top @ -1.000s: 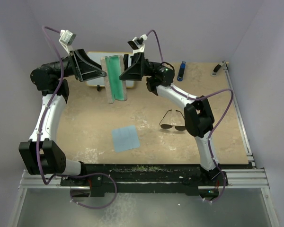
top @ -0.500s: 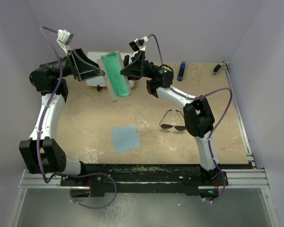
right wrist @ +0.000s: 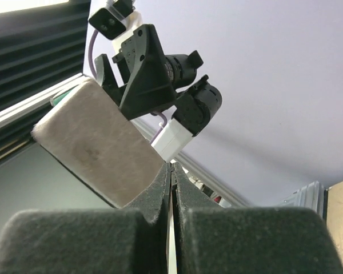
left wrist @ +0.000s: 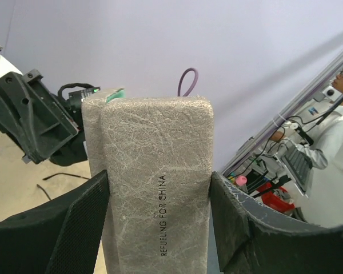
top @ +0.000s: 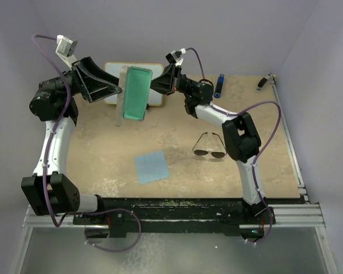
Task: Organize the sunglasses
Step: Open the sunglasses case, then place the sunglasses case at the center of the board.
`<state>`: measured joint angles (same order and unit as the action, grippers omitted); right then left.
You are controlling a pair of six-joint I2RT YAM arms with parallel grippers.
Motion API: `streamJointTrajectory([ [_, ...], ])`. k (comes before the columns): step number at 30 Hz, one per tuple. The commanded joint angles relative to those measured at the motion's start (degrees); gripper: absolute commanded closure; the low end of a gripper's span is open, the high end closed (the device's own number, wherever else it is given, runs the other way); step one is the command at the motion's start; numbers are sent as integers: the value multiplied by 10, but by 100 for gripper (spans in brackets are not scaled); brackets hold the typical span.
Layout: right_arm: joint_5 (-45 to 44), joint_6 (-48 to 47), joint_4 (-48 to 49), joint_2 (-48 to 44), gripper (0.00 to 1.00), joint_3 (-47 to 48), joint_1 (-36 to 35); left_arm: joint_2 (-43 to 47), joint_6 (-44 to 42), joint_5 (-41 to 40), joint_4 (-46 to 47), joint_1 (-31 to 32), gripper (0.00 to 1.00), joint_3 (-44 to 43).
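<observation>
The sunglasses (top: pixel 210 149), a thin dark aviator pair, lie on the table right of centre, by the right arm's elbow, and neither gripper touches them. My left gripper (top: pixel 115 88) is shut on the grey case (top: pixel 136 93) and holds it in the air at the back, opened so its green lining faces up. In the left wrist view the case (left wrist: pixel 154 171) fills the gap between the pads of the left gripper (left wrist: pixel 159 188). My right gripper (top: pixel 155 87) is shut at the case's right edge. In its own view the right gripper (right wrist: pixel 171 168) has the case (right wrist: pixel 97 148) beside its fingers, not between them.
A light-blue square cloth (top: pixel 151 167) lies flat in front of centre. A white board (top: pixel 111 71) rests behind the case at the back. A blue object (top: pixel 219 85) and a small black item (top: pixel 263 83) lie at the back right.
The right gripper has gone from open to shut at the case's edge. The left arm has raised and tipped the case a little, and the green lining still faces the top camera.
</observation>
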<state>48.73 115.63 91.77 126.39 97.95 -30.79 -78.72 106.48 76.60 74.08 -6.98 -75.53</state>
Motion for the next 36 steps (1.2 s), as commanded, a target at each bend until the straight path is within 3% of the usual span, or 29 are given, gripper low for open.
streamJointTrajectory([
  [1, 19, -23, 98, -26, 100, 9, -7, 20, 12, -39, 45, -1, 96, -29],
  [8, 64, -77, 34, -66, 100, -36, 8, 17, -85, -1, -89, -1, 96, -36],
  [12, 101, -174, -116, -120, 100, -95, 64, 5, -177, 47, -196, -1, 96, -59],
  [16, 130, -293, -284, -180, 100, -137, 129, -7, -308, 112, -382, -1, 96, -72],
  [19, 142, -342, -346, -205, 100, -158, 160, -13, -421, 146, -509, -1, 96, -61],
  [22, 150, -358, -370, -214, 100, -171, 167, -33, -454, 180, -540, -1, 96, -36],
  [25, 150, -362, -379, -214, 100, -184, 167, -71, -399, 211, -444, -5, 96, 7],
  [27, 153, -361, -380, -215, 100, -194, 166, -111, -232, 228, -207, -8, 96, 46],
  [29, 157, -363, -381, -217, 100, -204, 166, -170, 5, 231, 88, -15, 96, 64],
  [30, 160, -365, -383, -220, 100, -210, 167, -202, 99, 231, 183, -15, 96, 65],
  [36, 160, -432, -479, -238, 100, -212, 168, -272, 71, 231, 199, -17, 96, 93],
])
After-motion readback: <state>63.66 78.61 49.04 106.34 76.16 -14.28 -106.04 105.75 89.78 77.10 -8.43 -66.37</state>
